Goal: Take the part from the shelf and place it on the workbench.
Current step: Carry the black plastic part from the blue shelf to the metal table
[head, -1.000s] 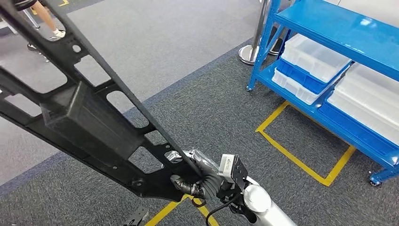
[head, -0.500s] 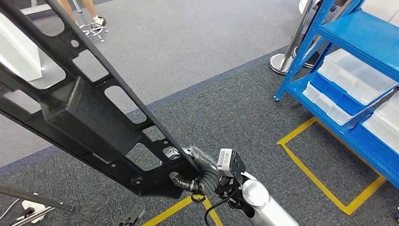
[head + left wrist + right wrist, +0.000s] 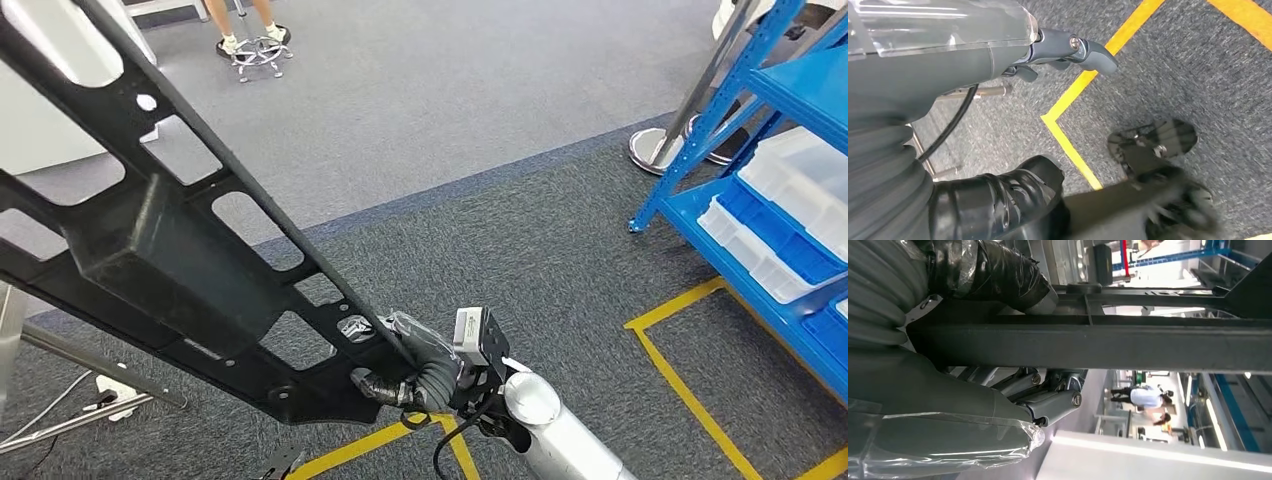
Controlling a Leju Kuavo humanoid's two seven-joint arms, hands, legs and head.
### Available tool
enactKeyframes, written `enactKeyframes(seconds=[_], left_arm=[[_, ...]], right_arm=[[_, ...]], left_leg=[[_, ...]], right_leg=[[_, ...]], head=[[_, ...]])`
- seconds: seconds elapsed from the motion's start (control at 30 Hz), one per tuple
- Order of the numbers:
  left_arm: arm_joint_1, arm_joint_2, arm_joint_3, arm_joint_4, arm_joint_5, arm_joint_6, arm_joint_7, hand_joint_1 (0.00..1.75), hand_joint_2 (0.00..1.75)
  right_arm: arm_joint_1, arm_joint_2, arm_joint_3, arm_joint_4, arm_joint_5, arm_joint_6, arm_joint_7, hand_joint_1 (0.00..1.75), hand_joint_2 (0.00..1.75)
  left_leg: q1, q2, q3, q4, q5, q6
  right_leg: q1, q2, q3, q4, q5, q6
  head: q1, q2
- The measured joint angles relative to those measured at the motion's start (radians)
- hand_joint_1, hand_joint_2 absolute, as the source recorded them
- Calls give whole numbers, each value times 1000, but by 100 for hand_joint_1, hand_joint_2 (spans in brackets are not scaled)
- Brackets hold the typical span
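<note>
Item: part (image 3: pixel 170 260), long black openwork frame with a box-shaped block at mid-length. Held aloft, slanting from lower centre up past the upper left edge of the head view, above the carpet (image 3: pixel 520 230).

Open room: wide grey floor ahead; yellow floor tape (image 3: pixel 690 390) to the right; blue shelf (image 3: pixel 760 190) with white bins (image 3: pixel 810 180) at the right edge; chrome post base (image 3: pixel 665 150) beside it; a white unit (image 3: pixel 40 120) and metal legs at left; a person's feet (image 3: pixel 250 40) by a chair base far ahead.

Change: the whole view has swung leftward; shelf nearer the right edge, white unit newly in sight.

Right robot hand (image 3: pixel 410 365): fingers wrapped around the part's lower end.

Left robot hand (image 3: pixel 1013 65): hanging over the carpet, fingers apart, holding nothing.
</note>
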Motion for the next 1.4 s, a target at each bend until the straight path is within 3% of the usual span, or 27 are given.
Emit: enactKeyframes(seconds=[0.07, 0.13, 0.17, 0.23, 0.3, 0.37, 0.4, 0.43, 0.5, 0.53, 0.6, 0.63, 0.67, 0.73, 0.8, 0.87, 0.9, 0.93, 1.0, 1.07, 1.1, 1.17, 1.23, 1.33, 1.37, 1.4], left_arm=[[-3, 0, 1, 1, -2, -1, 0, 0, 175], [-1, 0, 2, 2, -2, -1, 0, 0, 175], [1, 0, 2, 3, -2, -1, 0, 0, 175], [2, 0, 3, 4, -3, -1, 0, 0, 175], [0, 0, 3, 5, -5, -1, 0, 0, 175], [0, 0, 4, 5, -8, -1, 0, 0, 175], [1, 0, 4, 6, -9, -2, 0, 0, 175], [2, 0, 4, 6, -11, -3, -1, 0, 175], [2, -1, 4, 7, -13, -4, -1, 0, 175], [2, -2, 4, 7, -13, -4, -1, 0, 175], [3, -3, 4, 7, -13, -4, -1, 0, 175], [5, -2, 4, 8, -13, -4, -1, 0, 175], [6, -1, 5, 8, -13, -4, -1, 0, 175], [7, 0, 7, 9, -13, -2, -1, 0, 175], [5, 0, 10, 10, -14, -2, -1, 0, 175], [4, -1, 14, 10, -15, -2, -1, 0, 175], [5, -1, 16, 10, -16, -2, -1, 0, 175], [6, -1, 18, 10, -18, -2, -1, 0, 175], [4, 0, 21, 10, -22, -2, -1, 0, 175], [1, 0, 21, 10, -25, -3, -1, 0, 175], [0, 0, 22, 10, -26, -4, -1, 0, 175], [1, 0, 22, 10, -26, -4, -1, 0, 175], [1, 0, 22, 11, -26, -4, -1, 0, 175], [-5, 1, 23, 11, -28, -4, -1, 0, 175], [-6, 1, 23, 11, -29, -5, 0, 0, 175], [-6, 1, 23, 11, -30, -5, 1, 0, 175]], right_arm=[[-1, 2, 0, 1, -3, 0, -2, 175, 175], [-1, 4, 0, 3, -4, 0, -2, 175, 175], [-1, 6, 0, 4, -5, 0, -2, 175, 175], [-1, 7, 0, 5, -7, 1, -1, 175, 175], [2, 5, 0, 8, -9, 2, -1, 175, 175], [9, 3, 0, 12, -10, 2, -1, 175, 175], [12, 2, 0, 14, -10, 2, -1, 175, 175], [13, 1, 0, 15, -10, 1, -1, 175, 175], [14, 1, 0, 16, -10, 1, -1, 175, 175], [14, 0, 0, 16, -10, 0, -1, 175, 175], [14, -1, 0, 17, -10, 1, 0, 175, 175], [14, -1, 0, 17, -10, 1, 0, 175, 175], [14, 0, 0, 17, -10, 1, 0, 175, 175], [13, 2, 0, 17, -11, 2, -1, 175, 175], [13, 3, 0, 18, -13, 2, -1, 175, 175], [13, 3, 0, 22, -14, 6, -1, 175, 175], [13, 3, 0, 25, -15, 9, -1, 175, 175], [13, 4, 0, 27, -15, 13, -1, 175, 175], [11, 4, 0, 29, -18, 18, -1, 175, 175], [8, 5, 0, 31, -21, 20, -1, 175, 175], [7, 5, 0, 31, -22, 20, -1, 175, 175], [5, 6, 0, 32, -23, 20, -1, 175, 175], [3, 6, 0, 33, -23, 20, -1, 175, 175], [2, 5, 0, 38, -25, 22, -1, 175, 175], [3, 4, 0, 40, -25, 24, -1, 175, 175], [4, 3, 0, 43, -25, 27, -1, 175, 175]], left_leg=[[-9, 20, 32, -68, 14, 12], [-12, 2, 30, -73, 15, 24], [-10, -7, 32, -78, 17, 29], [-4, -26, 38, -88, 24, 41], [-3, -46, 39, -90, 27, 48], [-6, -70, 38, -89, 27, 51], [-6, -83, 38, -87, 26, 51], [-6, -97, 39, -85, 25, 51], [-6, -123, 37, -77, 22, 47], [-6, -134, 34, -72, 20, 43], [-2, -151, 26, -69, 20, 32], [0, -160, 24, -70, 21, 25], [1, -159, 23, -70, 20, 20], [-2, -121, 8, -35, -2, 11], [0, -66, -45, 74, -58, 3], [6, -47, -105, 188, -100, -5], [8, -44, -114, 202, -96, -8], [10, -39, -100, 173, -72, -9], [9, -9, -28, 37, -10, -7], [3, 18, 23, -59, 19, 3], [-1, 20, 28, -71, 18, 9], [-1, -2, 28, -75, 21, 21], [2, -22, 32, -83, 26, 34], [2, -53, 34, -86, 30, 48], [0, -65, 34, -85, 29, 50], [-1, -79, 34, -84, 29, 50]], right_leg=[[5, -15, 3, 0, -4, 9], [7, -31, 6, -3, -5, 19], [6, -28, 8, -1, -9, 25], [4, 14, -10, 46, -43, 34], [2, 64, -70, 168, -105, 36], [2, 76, -129, 276, -137, 35], [2, 78, -136, 281, -123, 34], [2, 81, -125, 246, -91, 32], [0, 113, -66, 107, -15, 25], [0, 129, -43, 51, 8, 23], [2, 144, -26, 10, 15, 18], [3, 134, -25, 7, 18, 14], [2, 124, -20, 2, 20, 9], [-2, 102, -10, -11, 24, -3], [-1, 76, -3, -16, 23, -10], [1, 50, -3, -15, 20, -12], [2, 38, -2, -15, 17, -11], [1, 26, -1, -13, 15, -9], [2, 4, 5, -10, 7, -2], [7, -13, 9, -8, 1, 8], [9, -20, 11, -9, -1, 13], [9, -33, 14, -11, -5, 24], [5, -5, 5, 18, -28, 34], [0, 67, -84, 201, -116, 37], [0, 75, -116, 258, -131, 36], [0, 78, -135, 283, -127, 35]], head=[[1, 0], [1, 0], [1, 0], [2, 0], [2, 0], [2, 0], [2, 0], [2, 0], [2, 0], [2, 0], [2, 0], [2, 0], [2, 0], [-2, 0], [-5, 0], [-5, 0], [-5, 0], [-5, 0], [-5, 0], [-4, 0], [-4, 0], [-4, 0], [-4, 0], [-3, 0], [-3, 0], [-3, 0]])
